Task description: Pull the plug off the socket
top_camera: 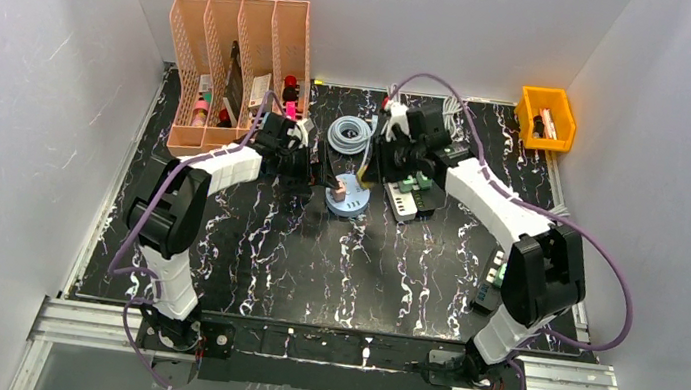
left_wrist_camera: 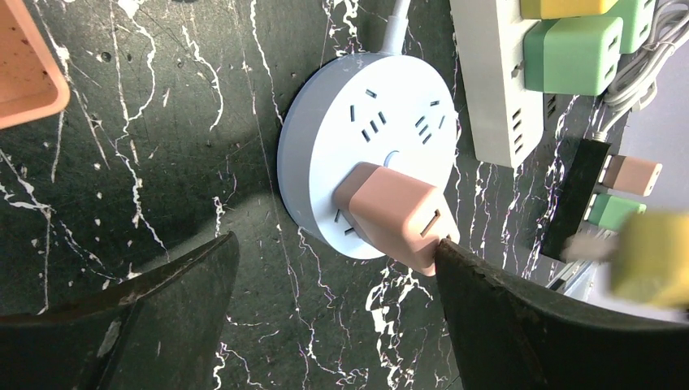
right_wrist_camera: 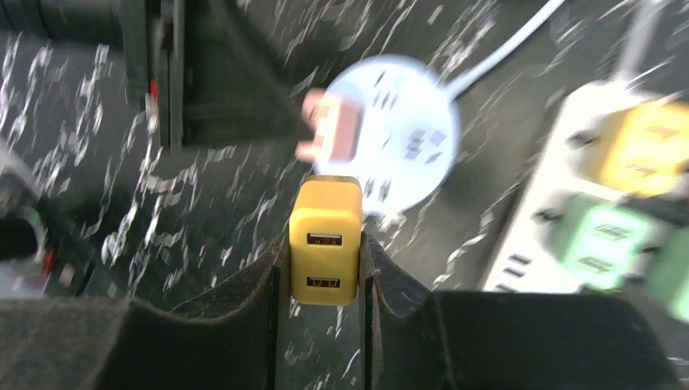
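A round white-and-blue socket point(left_wrist_camera: 357, 146) lies on the black marbled table, with a pink plug point(left_wrist_camera: 398, 213) seated in it; both also show in the top view, socket point(top_camera: 349, 199), and in the right wrist view, socket point(right_wrist_camera: 406, 130) and pink plug point(right_wrist_camera: 331, 127). My right gripper point(right_wrist_camera: 325, 268) is shut on a yellow plug point(right_wrist_camera: 325, 240) and holds it in the air above the socket's near edge. My left gripper point(left_wrist_camera: 333, 268) is open beside the socket, its right finger point(left_wrist_camera: 504, 317) touching the pink plug's corner.
A white power strip point(left_wrist_camera: 496, 81) with green and yellow plugs lies right of the socket. A coiled cable point(top_camera: 349, 135) lies behind it. A peach file rack point(top_camera: 238, 65) stands at back left, an orange bin point(top_camera: 546, 115) at back right.
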### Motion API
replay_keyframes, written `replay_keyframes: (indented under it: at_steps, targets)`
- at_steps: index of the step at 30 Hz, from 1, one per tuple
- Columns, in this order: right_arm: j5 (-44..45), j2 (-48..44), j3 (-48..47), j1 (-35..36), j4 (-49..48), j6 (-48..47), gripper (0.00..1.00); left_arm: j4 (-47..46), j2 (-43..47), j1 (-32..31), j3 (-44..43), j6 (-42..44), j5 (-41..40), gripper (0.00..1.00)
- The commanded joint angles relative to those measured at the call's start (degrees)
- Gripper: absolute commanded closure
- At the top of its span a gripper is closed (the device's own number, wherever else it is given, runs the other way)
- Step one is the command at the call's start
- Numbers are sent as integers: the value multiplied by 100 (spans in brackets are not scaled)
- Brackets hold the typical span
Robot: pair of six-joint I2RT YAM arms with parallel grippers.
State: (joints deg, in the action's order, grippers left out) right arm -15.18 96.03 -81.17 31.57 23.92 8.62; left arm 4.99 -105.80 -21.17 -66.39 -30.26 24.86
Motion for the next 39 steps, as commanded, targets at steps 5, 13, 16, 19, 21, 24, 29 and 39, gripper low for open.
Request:
replay_keyframes:
  at_steps: [5,13,16,19,21,24,29,39]
  targets:
    - [-2610,-244,1495,150,237,-647,100,433,88,66,316,325,-761,12]
    - [-2722,1151,296,374,1897,-1562,75,363,208,74,375,231,-809,12]
    - [-2236,1591,-15,592,2257,-1710,73,355,293,100,419,241,-871,12]
    - [-1837,1768,-91,739,2282,-1710,64,302,384,165,456,202,-895,12]
    - [-1618,1797,-138,777,2274,-1679,31,288,433,239,460,184,-868,12]
    - [-847,1355,-58,778,1800,-1560,2,210,525,366,533,125,-830,12]
    - [-60,-37,479,631,-441,-961,2,-147,707,542,820,-55,-682,12]
    - [746,1561,-1599,785,-230,-526,17,-1073,1538,836,1556,-454,-636,11]
